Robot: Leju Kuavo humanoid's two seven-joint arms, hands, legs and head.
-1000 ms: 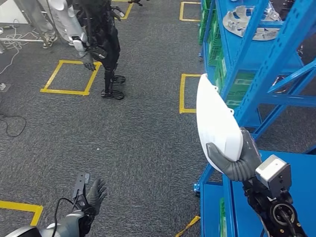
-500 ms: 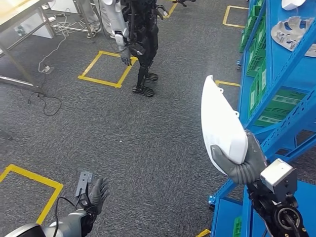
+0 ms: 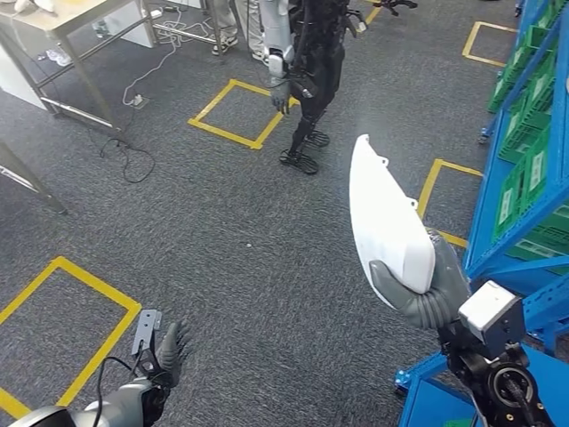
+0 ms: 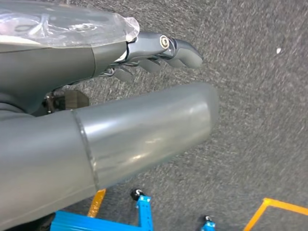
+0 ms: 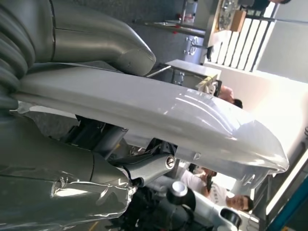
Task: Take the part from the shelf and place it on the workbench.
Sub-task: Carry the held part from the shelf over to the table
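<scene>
- Fingers (image 3: 396, 286) of the right hand (image 3: 422, 289) wrap the lower end of the white part (image 3: 386, 218), held upright above the grey carpet (image 3: 221, 240).
- Left hand (image 3: 171, 349) hangs low, holding nothing, fingers slightly apart.
- Blue shelf (image 3: 530, 196) stands just beside the part; another robot (image 3: 308, 62) stands beyond, near a table (image 3: 60, 31).

The right robot hand (image 3: 424, 294) grips the lower end of a white shell-shaped part (image 3: 386, 222), held upright over the grey carpet floor (image 3: 221, 249). The left robot hand (image 3: 171, 349) hangs low, fingers apart, holding nothing. Blue shelf (image 3: 530, 222) with green bins (image 3: 530, 173) stands at right; another humanoid robot (image 3: 308, 62) stands ahead beside a yellow floor square (image 3: 235, 114).
</scene>
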